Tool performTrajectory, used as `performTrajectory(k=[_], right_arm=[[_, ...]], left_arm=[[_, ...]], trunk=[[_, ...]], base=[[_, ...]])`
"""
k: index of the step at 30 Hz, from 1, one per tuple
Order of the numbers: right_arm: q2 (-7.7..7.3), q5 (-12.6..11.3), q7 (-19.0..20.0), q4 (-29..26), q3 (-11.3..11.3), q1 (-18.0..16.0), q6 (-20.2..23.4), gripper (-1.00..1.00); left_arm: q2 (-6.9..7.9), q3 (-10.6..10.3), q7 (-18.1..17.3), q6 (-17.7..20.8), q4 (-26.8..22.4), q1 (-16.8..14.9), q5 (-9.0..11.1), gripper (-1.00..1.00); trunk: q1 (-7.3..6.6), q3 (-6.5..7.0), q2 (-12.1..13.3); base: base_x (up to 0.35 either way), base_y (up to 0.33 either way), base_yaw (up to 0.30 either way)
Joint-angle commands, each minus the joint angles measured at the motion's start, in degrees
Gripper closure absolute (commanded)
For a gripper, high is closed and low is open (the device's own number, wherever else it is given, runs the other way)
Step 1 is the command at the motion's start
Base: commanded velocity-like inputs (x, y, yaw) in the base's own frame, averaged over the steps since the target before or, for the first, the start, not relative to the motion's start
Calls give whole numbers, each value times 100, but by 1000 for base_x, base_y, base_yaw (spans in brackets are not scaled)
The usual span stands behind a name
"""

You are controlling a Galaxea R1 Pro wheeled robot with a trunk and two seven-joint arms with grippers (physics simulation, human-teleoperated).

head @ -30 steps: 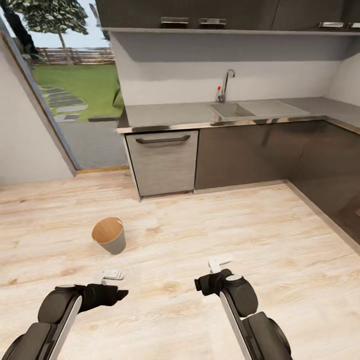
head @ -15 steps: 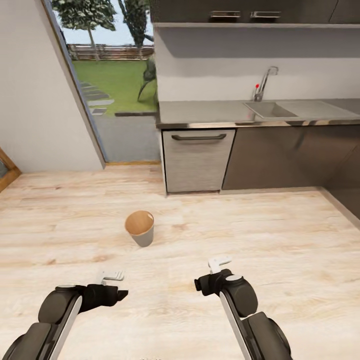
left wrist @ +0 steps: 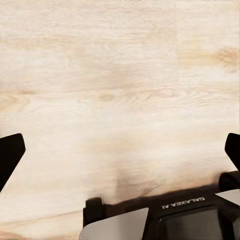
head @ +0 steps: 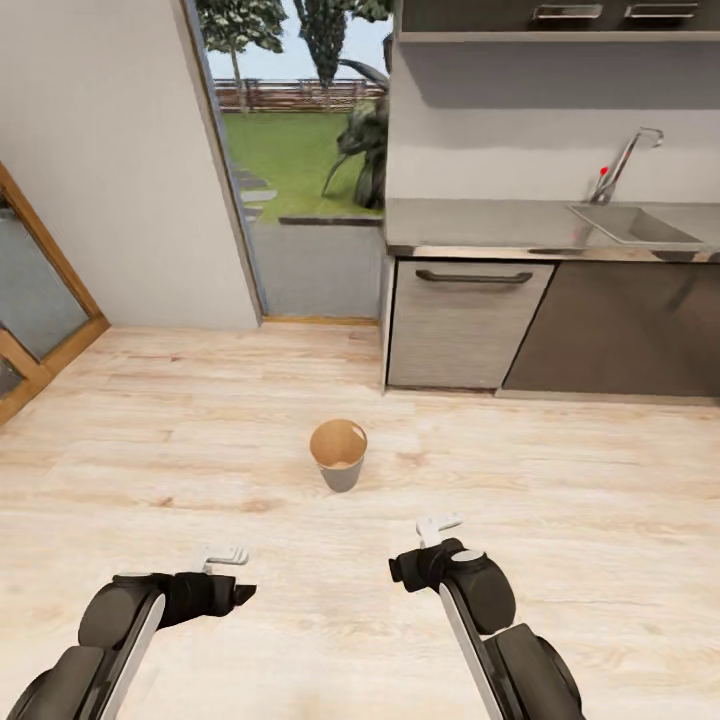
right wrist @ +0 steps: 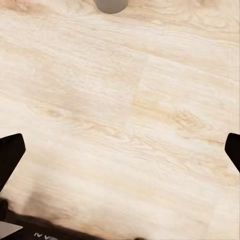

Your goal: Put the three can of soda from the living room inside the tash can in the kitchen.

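Where wood shows, "GALAXEA AI" label (left wrist: 182,203).

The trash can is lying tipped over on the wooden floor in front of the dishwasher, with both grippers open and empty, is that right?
Not quite. The trash can stands upright on the wooden floor, open mouth up, as the head view shows. The rest holds: it sits in front of the dishwasher, and the left gripper and right gripper are both open and empty.

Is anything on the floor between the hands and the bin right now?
Nothing visible. Bare wood floor lies between both hands, left hand and right hand, and the bin, which stands upright ahead in front of the cabinets. Both hands are open and hold nothing.
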Motion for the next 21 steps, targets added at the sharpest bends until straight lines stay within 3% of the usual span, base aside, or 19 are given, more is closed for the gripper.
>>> performTrajectory(k=[1,10,21], right_arm=[[0,-1,3,0,0,1,0,-100],[-5,-4,24,-7,1,5,0,-100],[-17,-41,60,-9,-1,14,0,-100]], left_arm=[[0,0,0,0,1,-1,-3,-100],[0,0,-1,0,26,-4,-14,-100],[-8,-2,0,0,55,-7,-43,-100]], trunk=[[0,-6,0],[0,-66,0],[0,-81,0]], base=[[208,284,218],[248,271,186],[288,202,36]])
